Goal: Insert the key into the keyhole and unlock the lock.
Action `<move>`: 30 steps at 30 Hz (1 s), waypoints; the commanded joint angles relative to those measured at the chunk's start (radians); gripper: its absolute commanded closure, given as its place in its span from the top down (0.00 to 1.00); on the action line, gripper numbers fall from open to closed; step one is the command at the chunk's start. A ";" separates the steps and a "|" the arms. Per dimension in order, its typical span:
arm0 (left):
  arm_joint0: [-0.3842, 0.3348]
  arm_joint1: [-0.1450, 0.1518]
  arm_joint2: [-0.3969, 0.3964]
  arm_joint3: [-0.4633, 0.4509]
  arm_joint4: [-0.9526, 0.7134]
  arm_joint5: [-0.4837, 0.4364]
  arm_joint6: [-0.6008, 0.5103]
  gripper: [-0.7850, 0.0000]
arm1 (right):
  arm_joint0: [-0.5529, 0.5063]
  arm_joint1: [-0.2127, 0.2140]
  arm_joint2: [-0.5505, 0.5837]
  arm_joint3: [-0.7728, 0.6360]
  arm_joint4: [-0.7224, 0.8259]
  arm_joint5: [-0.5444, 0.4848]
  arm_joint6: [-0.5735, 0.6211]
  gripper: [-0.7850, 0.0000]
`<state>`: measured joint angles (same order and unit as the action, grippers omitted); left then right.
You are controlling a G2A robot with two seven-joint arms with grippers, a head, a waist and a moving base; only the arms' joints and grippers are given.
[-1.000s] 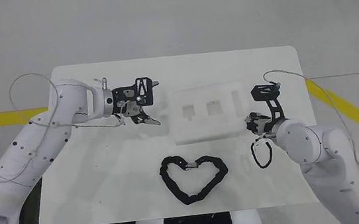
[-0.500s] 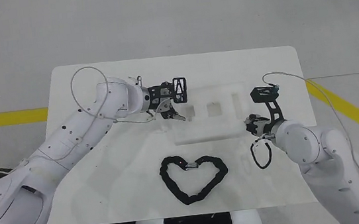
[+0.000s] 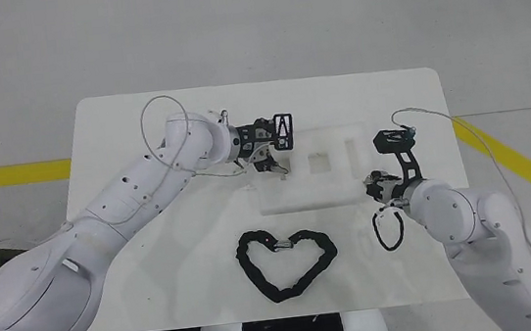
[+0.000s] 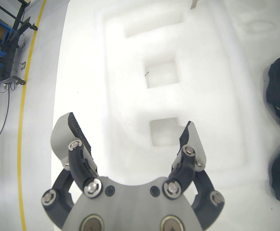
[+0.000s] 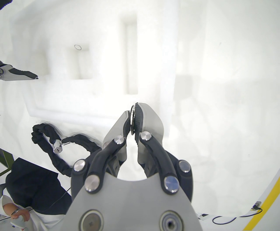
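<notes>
Key (image 5: pixel 132 120) edge barely shows, clamped in right pincer (image 5: pixel 132 112); left pincer (image 4: pixel 130 119) gapes over foam tray (image 4: pixel 122 94).

Top view is bright with even overhead light: the white surface (image 3: pixel 190 282) and foam tray (image 3: pixel 323 190) nearly merge, and shadows are soft and faint. The right wrist view is blown out, with the tray recesses washed to white glare and small glints on the key (image 5: pixel 132 119) in the right claw (image 5: pixel 132 111). The left wrist view is evenly lit, pale grey shading marks the recesses under the left claw (image 4: pixel 131 122), and the floor line (image 4: pixel 23 131) bows at the edge.
</notes>
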<state>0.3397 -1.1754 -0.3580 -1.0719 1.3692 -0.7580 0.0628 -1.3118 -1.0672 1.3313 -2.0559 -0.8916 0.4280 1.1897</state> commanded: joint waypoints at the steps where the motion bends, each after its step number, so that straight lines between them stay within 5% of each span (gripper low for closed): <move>1: -0.001 -0.011 0.002 0.021 0.011 0.000 0.015 1.00 | -0.007 0.000 0.004 -0.005 0.002 0.001 0.002 0.00; 22: 0.022 -0.027 -0.042 0.031 0.031 -0.022 0.058 1.00 | -0.019 0.000 0.010 -0.007 0.002 0.000 -0.006 0.00; 30: 0.029 -0.061 -0.032 0.030 0.054 -0.026 0.034 1.00 | -0.019 0.000 0.010 -0.007 0.002 0.000 -0.006 0.00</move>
<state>0.3695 -1.2306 -0.3916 -1.0478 1.4165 -0.7915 0.0971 -1.3305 -1.0668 1.3415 -2.0625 -0.8892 0.4282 1.1840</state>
